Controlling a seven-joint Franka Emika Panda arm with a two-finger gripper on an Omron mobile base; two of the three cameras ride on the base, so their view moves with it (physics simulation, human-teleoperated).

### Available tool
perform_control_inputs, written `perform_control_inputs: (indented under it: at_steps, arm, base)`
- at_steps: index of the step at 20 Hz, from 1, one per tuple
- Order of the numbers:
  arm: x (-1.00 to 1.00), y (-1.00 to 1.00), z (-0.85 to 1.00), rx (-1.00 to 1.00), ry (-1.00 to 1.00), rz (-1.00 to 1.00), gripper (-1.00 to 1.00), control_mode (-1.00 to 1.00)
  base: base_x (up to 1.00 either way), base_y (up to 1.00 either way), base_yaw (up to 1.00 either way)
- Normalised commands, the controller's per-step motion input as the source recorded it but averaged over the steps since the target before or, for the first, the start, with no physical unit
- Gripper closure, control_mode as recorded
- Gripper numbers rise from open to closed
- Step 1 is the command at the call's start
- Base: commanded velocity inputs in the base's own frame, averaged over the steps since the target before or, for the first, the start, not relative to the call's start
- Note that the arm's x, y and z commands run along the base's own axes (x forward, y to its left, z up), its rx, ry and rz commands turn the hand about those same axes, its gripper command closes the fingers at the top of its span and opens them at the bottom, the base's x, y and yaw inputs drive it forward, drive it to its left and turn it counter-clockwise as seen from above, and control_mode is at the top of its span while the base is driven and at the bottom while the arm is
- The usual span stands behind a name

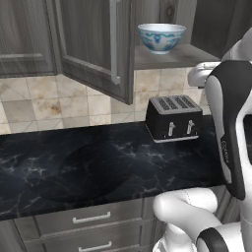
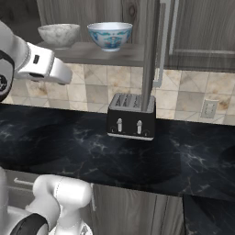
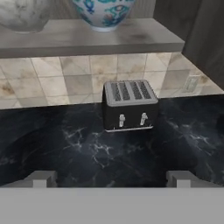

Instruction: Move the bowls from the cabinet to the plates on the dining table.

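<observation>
Bowls, both on the open cabinet (image 2: 92,54) shelf above the toaster (image 2: 131,116): patterned bowl (image 2: 109,35) w/ blue-teal print almost straight over it, marbled bowl (image 2: 58,34) just beside that, further from the door (image 1: 96,44). End effector (image 3: 111,179) hangs below shelf level, toaster side, fingers spread wide & holding nothing. Prob. best to rise to rim height, go in level clear of the door edge, pinch one bowl wall.

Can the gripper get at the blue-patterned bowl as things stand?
Probably yes. The cabinet door is swung open, the blue-patterned bowl sits near the shelf's front edge, and the gripper is open and empty, though lower, facing the toaster.
</observation>
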Motion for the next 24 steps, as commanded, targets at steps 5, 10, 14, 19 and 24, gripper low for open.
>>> perform_control_inputs:
  at_steps: [5, 10, 14, 19, 24]
  arm:
    - [0.98, 0.0, 0.0, 0.03, 0.0, -0.03, -1.0, -1.0]
    - [0.87, 0.0, 0.0, 0.13, -0.02, -0.04, -1.0, -1.0]
    - [0.56, 0.08, 0.02, 0.13, -0.1, 0.0, -1.0, -1.0]
    - [0.16, 0.25, 0.15, 0.08, -0.08, 0.0, -1.0, -1.0]
    - [0.0, 0.24, 0.27, 0.04, 0.0, 0.06, -1.0, -1.0]
  base:
    - [0.0, 0.0, 0.0]
    - [0.0, 0.0, 0.0]
    - [0.0, 0.0, 0.0]
    - [0.0, 0.0, 0.0]
    - [0.0, 0.0, 0.0]
